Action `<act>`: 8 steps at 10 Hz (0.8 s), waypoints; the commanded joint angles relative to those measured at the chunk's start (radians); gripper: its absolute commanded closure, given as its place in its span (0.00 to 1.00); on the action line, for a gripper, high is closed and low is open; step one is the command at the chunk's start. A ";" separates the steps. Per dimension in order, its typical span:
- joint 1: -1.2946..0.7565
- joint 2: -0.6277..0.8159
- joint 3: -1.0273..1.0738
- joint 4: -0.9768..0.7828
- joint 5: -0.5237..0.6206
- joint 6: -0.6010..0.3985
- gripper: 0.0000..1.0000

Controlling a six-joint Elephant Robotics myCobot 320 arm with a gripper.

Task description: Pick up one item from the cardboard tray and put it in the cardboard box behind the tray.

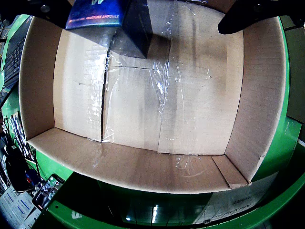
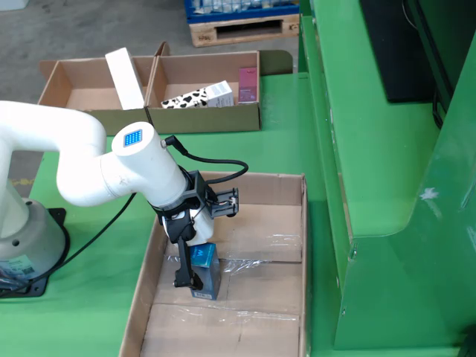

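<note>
While the wrist view looks straight down into a large cardboard box (image 1: 143, 119), its taped floor fills most of the picture, and a dark blue carton (image 1: 112, 21) sits at the top edge, between the two black fingers (image 1: 248, 16) of the claw (image 1: 143, 14). Only the finger ends show here (both are cut off by the frame), so contact with the carton cannot be read from this view alone.

From the fixed view, the white arm (image 2: 82, 160) reaches down into the same box (image 2: 260, 245) on the green bench (image 2: 282, 149). The claw (image 2: 195, 260) is open around the blue carton (image 2: 204, 271), which stands upright with its long axis vertical, on the box floor near the box's left wall. Further back, well apart, a divided tray (image 2: 204, 119) holds a cow-patterned carton (image 2: 197, 97) and a pink one (image 2: 248, 83).

Since the carton stands unheld below the open claw and still inside the box, the task is not nearly done: what remains, in my judgement, is to grasp it, lift it and carry it to the divided tray.
</note>
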State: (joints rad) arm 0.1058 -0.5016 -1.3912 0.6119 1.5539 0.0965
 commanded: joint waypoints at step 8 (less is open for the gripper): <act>-0.003 0.022 0.026 0.012 0.001 -0.004 0.10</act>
State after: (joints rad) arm 0.1058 -0.5016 -1.3912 0.6119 1.5539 0.0965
